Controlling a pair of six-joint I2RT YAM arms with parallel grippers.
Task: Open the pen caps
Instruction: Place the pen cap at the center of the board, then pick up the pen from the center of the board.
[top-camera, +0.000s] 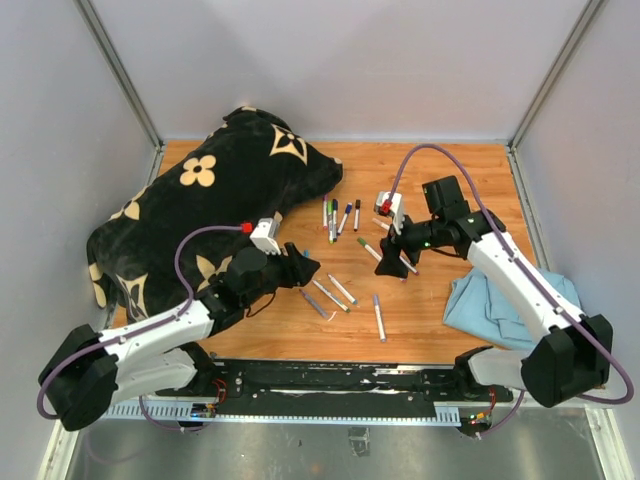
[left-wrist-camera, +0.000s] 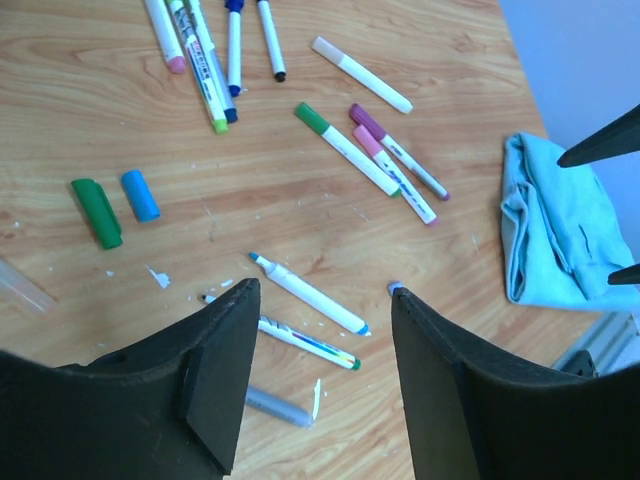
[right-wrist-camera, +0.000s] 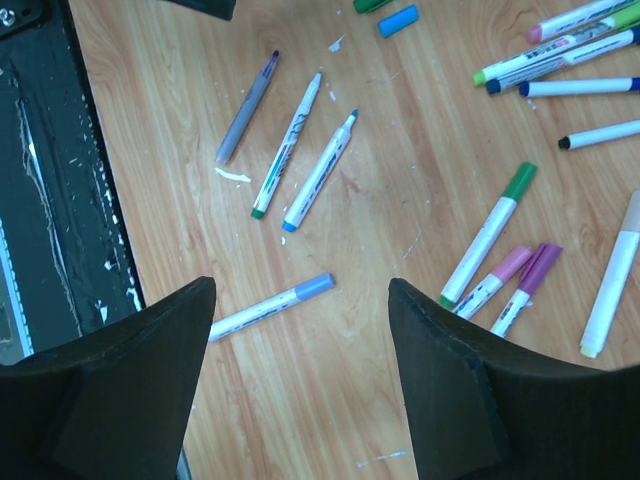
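Several markers lie on the wooden table. In the right wrist view one marker has a lilac cap, and three others to the right have a green cap, a pink cap and a purple cap. In the left wrist view a loose green cap and a loose blue cap lie on the table, near three uncapped markers. My left gripper is open and empty above those uncapped markers. My right gripper is open and empty above the lilac-capped marker.
A black bag with beige flowers fills the back left. A light blue cloth lies at the right front. A row of capped markers lies mid-table. A black rail runs along the near edge.
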